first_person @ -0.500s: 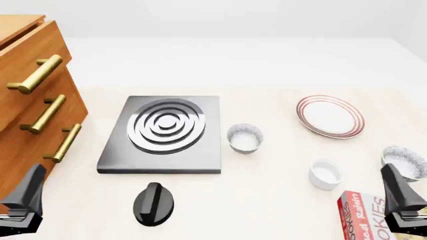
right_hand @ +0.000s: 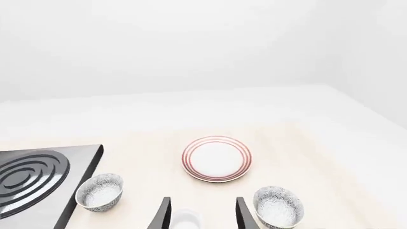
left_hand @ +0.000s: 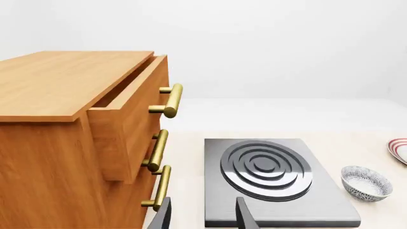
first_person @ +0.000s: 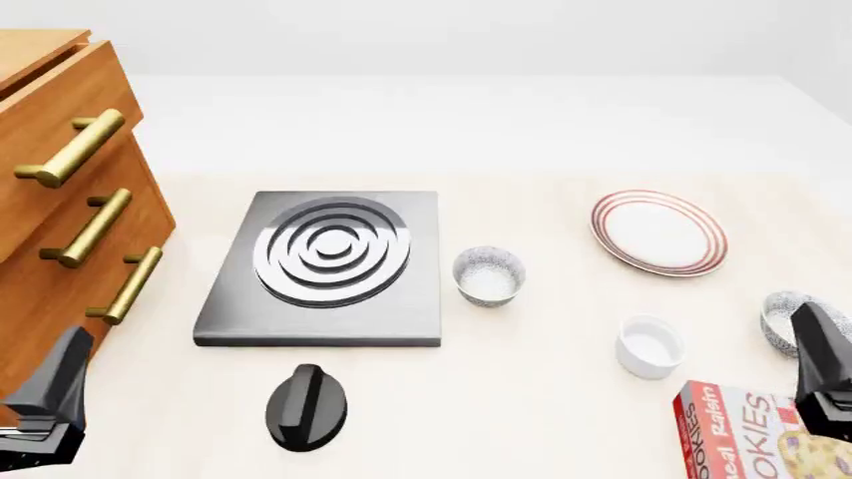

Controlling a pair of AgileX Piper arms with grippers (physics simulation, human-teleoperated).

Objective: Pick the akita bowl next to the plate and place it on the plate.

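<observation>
Low at the near edge of the table (first_person: 560, 399), both arms sit apart from everything on it. Taking the plate (first_person: 660, 232) as landmark: the right gripper (right_hand: 200, 214) hangs well nearer the camera than the plate and off to its right, its body upright, its two fingers spread with nothing between them; they aim toward the plate, with the white ramekin (first_person: 649, 345) just beyond their tips. The akita bowl (first_person: 796, 321) stands nearer than the plate and to its right, upright on the table, partly hidden in the front view by the right gripper's body and touching neither dish. Its twin bowl (first_person: 489, 274) stands left of the plate, just beside the stove plate (first_person: 327, 265). Far left of the plate, the left gripper (left_hand: 202, 217) is spread too and empty, pointing past the stove plate's near edge with the wooden drawer cabinet (left_hand: 76, 138) alongside. A cookie box (first_person: 745, 434) lies nearer than the plate, by the right gripper.
</observation>
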